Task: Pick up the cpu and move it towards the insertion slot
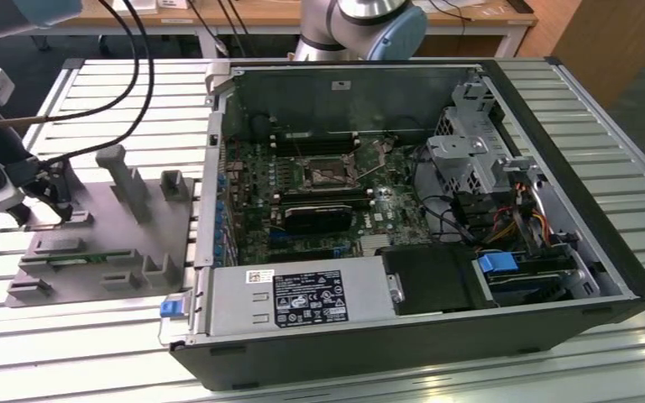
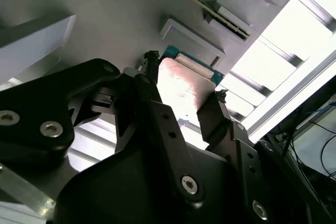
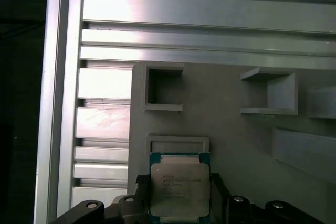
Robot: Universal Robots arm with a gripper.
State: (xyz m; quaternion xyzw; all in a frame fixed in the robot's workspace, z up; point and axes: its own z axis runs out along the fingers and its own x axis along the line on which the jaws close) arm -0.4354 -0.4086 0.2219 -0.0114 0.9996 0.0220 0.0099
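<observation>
End effector (image 2: pixel 186 80) clamps cpu (image 3: pixel 179 190) by 2 edges nr tray (image 3: pixel 226 135) rim; insertion slot (image 1: pixel 328 172) well apart.

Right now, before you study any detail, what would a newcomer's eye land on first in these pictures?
The open computer case dominates the exterior view, its motherboard bare and the silver-framed insertion slot near the middle. In both wrist views the cpu sits clamped in the end effector, over the grey tray at the exterior view's left.
</observation>
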